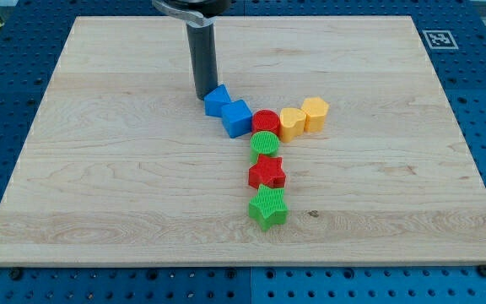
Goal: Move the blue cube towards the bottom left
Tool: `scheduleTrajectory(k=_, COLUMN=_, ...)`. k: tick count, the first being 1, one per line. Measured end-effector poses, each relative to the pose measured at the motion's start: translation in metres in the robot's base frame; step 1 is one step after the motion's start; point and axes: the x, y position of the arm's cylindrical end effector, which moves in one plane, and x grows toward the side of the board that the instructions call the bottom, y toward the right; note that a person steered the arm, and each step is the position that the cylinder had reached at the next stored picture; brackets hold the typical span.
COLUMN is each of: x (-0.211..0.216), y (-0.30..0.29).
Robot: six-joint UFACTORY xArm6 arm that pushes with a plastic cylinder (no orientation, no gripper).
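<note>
The blue cube (pixel 237 117) lies near the board's middle, touching a second, smaller blue block (pixel 217 100) at its upper left and a red cylinder (pixel 266 121) at its right. My tip (pixel 203 94) stands just left of the smaller blue block, touching or nearly touching it, up and left of the cube. The dark rod rises from there to the view's top.
Right of the red cylinder sit two yellow blocks (pixel 292 123) (pixel 315 113). Below it run a green cylinder (pixel 264 145), a red star (pixel 267 173) and a green star (pixel 267 207). The wooden board (pixel 99 169) lies on a blue pegboard table, with a marker tag (pixel 440 38) at top right.
</note>
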Motion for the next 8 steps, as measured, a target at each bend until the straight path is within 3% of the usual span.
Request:
scheduleTrajectory(k=3, x=-0.038, y=-0.006)
scheduleTrajectory(k=5, x=-0.005, y=0.099)
scheduleTrajectory(k=8, x=0.041, y=0.05)
